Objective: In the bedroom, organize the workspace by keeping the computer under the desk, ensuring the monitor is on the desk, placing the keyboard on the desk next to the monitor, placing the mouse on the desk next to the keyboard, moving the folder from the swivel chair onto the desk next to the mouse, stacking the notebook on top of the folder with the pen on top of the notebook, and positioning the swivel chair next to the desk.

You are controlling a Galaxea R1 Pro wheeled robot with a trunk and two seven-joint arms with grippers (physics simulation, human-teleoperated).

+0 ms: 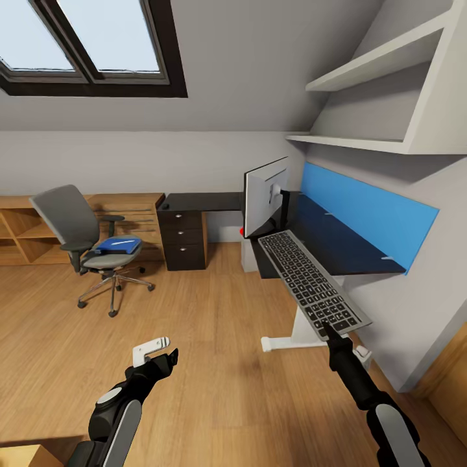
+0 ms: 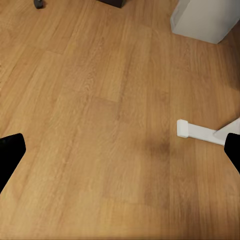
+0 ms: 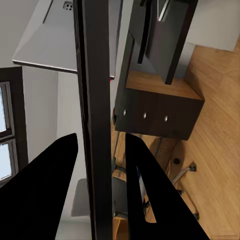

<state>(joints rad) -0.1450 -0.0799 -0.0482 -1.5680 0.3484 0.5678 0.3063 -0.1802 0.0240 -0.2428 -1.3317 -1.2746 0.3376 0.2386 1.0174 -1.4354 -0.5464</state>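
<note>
Silver-grey and stiff, the keyboard point(image 1: 312, 283) looks light but levers hard from its near end, where the right gripper point(image 1: 328, 328) is clamped edge-on.

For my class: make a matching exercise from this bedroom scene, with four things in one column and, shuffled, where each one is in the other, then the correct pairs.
Things:
1. keyboard
2. folder
3. monitor
4. left gripper

Places:
A. on the swivel chair seat
B. standing on the desk
C. empty, over the wood floor
D. held in the right gripper, near the desk's edge

Pairs: 1-D, 2-A, 3-B, 4-C
</note>
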